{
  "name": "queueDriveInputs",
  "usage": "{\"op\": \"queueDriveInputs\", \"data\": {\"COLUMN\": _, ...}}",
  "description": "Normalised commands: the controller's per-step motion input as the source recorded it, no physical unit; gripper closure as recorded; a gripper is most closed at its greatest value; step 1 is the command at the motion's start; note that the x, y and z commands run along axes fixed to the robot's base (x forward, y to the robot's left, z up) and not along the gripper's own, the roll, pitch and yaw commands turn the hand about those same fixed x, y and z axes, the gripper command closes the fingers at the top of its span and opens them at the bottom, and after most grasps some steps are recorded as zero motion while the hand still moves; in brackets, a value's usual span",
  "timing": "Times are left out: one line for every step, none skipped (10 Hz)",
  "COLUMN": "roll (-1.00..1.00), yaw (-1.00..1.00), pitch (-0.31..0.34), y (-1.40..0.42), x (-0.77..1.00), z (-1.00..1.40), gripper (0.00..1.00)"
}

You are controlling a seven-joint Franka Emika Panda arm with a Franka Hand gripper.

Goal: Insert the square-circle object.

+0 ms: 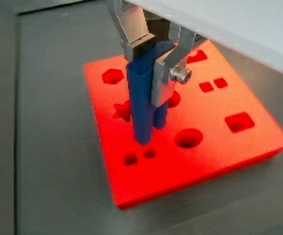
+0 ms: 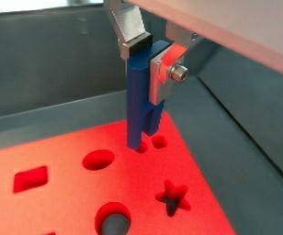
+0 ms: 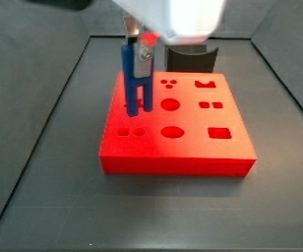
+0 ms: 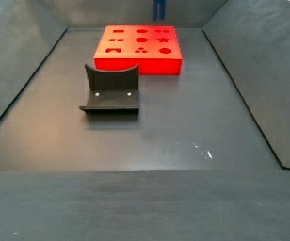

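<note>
My gripper [image 1: 152, 57] is shut on the top of the square-circle object [image 1: 144, 101], a slim dark blue piece of two parallel prongs that hangs upright. It shows in both wrist views, gripper [image 2: 151, 55] and piece [image 2: 141, 106]. The prong tips hang just over the top of the red block [image 1: 224, 158] with shaped holes, near a pair of small holes [image 1: 141, 157]. In a side view the piece [image 3: 137, 79] stands over the left part of the block [image 3: 181, 159], under the gripper [image 3: 139, 39]. In the far side view only the piece's lower end [image 4: 160, 8] shows.
A dark grey curved holder [image 4: 110, 91] stands on the floor in front of the red block [image 4: 141, 64]; it also shows behind the block in a side view [image 3: 191, 57]. Dark sloping walls enclose the floor [image 4: 160, 141].
</note>
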Motion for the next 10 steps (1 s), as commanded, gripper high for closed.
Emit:
{"op": "queueDriveInputs", "data": {"roll": 0.16, "yaw": -0.86, "pitch": 0.186, "y": -0.03, "x": -0.15, "z": -0.03, "gripper": 1.0}}
{"op": "queueDriveInputs", "data": {"roll": 0.19, "yaw": -0.85, "pitch": 0.171, "y": -0.09, "x": -0.15, "z": -0.01, "gripper": 1.0}}
{"op": "queueDriveInputs", "data": {"roll": 0.19, "yaw": -0.85, "pitch": 0.147, "y": -0.14, "x": -0.13, "z": 0.0, "gripper": 1.0}}
{"op": "queueDriveInputs", "data": {"roll": 0.17, "yaw": -0.84, "pitch": 0.089, "y": -0.2, "x": -0.04, "z": 0.0, "gripper": 1.0}}
{"op": "queueDriveInputs", "data": {"roll": 0.04, "yaw": -0.75, "pitch": 0.0, "y": -0.34, "x": 0.1, "z": -0.14, "gripper": 1.0}}
{"op": "queueDriveInputs", "data": {"roll": -0.06, "yaw": -0.55, "pitch": -0.064, "y": -0.06, "x": 0.16, "z": -0.31, "gripper": 1.0}}
{"op": "queueDriveInputs", "data": {"roll": -0.03, "yaw": -0.52, "pitch": -0.011, "y": 0.0, "x": 0.26, "z": -0.26, "gripper": 1.0}}
{"op": "queueDriveInputs", "data": {"roll": 0.0, "yaw": -0.37, "pitch": 0.003, "y": 0.0, "x": 0.11, "z": -0.08, "gripper": 1.0}}
{"op": "queueDriveInputs", "data": {"roll": 0.0, "yaw": -0.01, "pitch": 0.011, "y": 0.0, "x": 0.0, "z": 0.0, "gripper": 1.0}}
{"op": "queueDriveInputs", "data": {"roll": 0.05, "yaw": 0.0, "pitch": 0.029, "y": 0.0, "x": 0.0, "z": 0.0, "gripper": 1.0}}
